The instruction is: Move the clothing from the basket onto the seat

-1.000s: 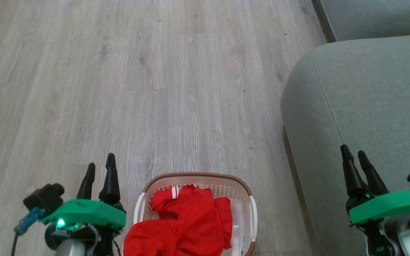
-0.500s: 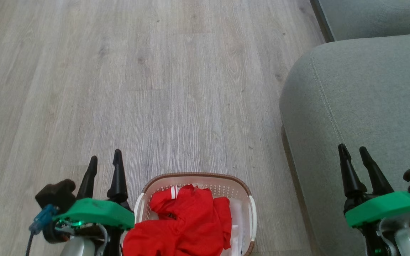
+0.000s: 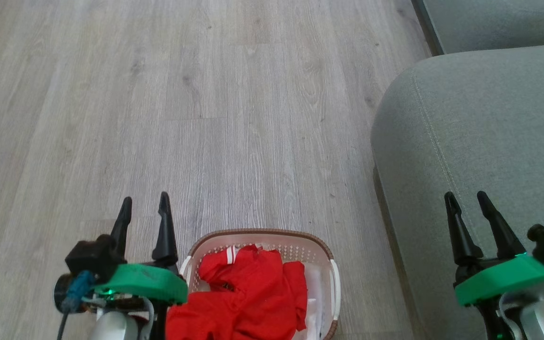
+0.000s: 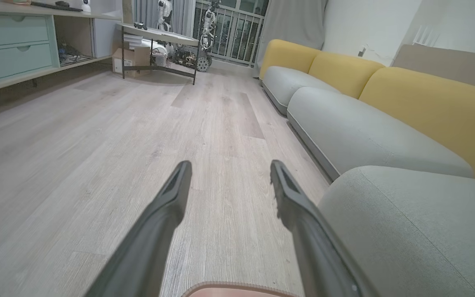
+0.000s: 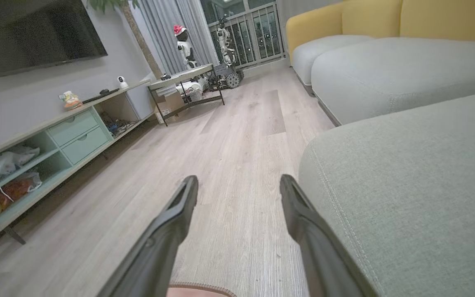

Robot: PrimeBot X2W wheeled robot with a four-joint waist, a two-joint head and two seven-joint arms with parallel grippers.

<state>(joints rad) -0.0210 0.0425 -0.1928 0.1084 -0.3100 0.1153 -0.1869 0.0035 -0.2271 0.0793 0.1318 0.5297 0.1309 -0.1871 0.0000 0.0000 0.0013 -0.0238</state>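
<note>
- Left gripper [image 3: 144,198], fingers apart, has shifted towards the oval pinkish-beige plastic basket [image 3: 258,232].
- Bright-red fabric clothing [image 3: 248,293] lies inside.
- Right gripper [image 3: 465,194], fingers apart, at edge of grey-green upholstered seat [image 3: 489,118].
- Wrist views add yellow sofa backrests [image 4: 427,107].

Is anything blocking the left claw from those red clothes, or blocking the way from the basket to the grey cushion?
Nothing visible does. The open left claw hangs beside the basket, where the clothing lies uncovered, heaped to the rim. Between basket and seat there is only a strip of wooden floor.
</note>
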